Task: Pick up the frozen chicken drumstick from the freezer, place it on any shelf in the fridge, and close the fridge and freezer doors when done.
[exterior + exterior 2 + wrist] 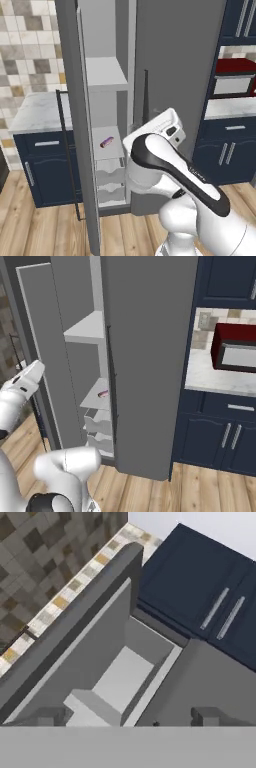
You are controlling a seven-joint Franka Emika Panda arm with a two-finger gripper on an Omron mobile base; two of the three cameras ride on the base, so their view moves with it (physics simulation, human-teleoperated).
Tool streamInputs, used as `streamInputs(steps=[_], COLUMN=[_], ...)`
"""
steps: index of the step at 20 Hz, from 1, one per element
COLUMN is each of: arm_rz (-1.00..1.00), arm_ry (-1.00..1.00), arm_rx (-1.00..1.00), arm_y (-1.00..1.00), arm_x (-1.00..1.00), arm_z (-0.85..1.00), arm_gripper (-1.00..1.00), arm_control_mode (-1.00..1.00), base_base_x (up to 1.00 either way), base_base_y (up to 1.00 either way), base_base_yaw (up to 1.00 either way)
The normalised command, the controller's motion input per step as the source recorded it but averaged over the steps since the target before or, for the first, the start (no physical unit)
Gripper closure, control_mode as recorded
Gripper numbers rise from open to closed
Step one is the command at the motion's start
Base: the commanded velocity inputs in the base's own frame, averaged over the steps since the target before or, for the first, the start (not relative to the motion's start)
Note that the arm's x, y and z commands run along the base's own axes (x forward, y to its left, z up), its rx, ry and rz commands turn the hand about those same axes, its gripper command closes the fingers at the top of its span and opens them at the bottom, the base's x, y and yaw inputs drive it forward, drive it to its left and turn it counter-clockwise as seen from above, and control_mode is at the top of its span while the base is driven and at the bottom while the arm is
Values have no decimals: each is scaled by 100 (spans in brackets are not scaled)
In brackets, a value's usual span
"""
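Beige and grey mosaic tiles (pixel 30 45) covered the wall at the far left, above a pale marble counter (pixel 37 115) on navy blue base cabinets (pixel 47 165). Light wood plank flooring (pixel 45 227) ran across the near ground.

Right of that counter, the narrow freezer door (pixel 75 125), plain grey with a long black bar handle (pixel 67 155), stood swung open toward the near side. Behind it the freezer (pixel 107 130), the slim column of the tall grey unit, showed a white upper shelf (pixel 105 72), a lower white shelf (pixel 107 145) and white drawers (pixel 110 182) beneath. On the lower shelf lay a small pink-purple item (pixel 107 142); from the right base view it sat around the middle of the shelf's depth. Whether this was the frozen chicken drumstick could not be made out.

Further right, the wide fridge door (pixel 175 65) was shut, its black handle (pixel 145 97) just beside the freezer opening. At the far right were more navy cabinets (pixel 225 150) and a dark red microwave (pixel 235 348) on a marble counter.

The gripper (pixel 127 714), raised and pointing up into the top of the freezer, had its fingers spread wide and held nothing.
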Motion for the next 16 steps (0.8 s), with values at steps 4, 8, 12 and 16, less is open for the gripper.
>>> streamInputs(steps=[4, 8, 12, 16], arm_rz=[-11, -10, -10, -13], arm_ry=[10, 15, 23, 18], arm_rx=[-45, -46, -47, -45], arm_y=[100, 100, 100, 100], arm_x=[-58, -38, -7, 0], arm_z=[23, 6, 0, 0], arm_gripper=[-100, -100, -100, -100], arm_control_mode=[-100, -100, -100, -100], base_base_x=[0, 0, 0, 0], base_base_y=[0, 0, 0, 0], base_base_yaw=[0, 0, 0, 0])
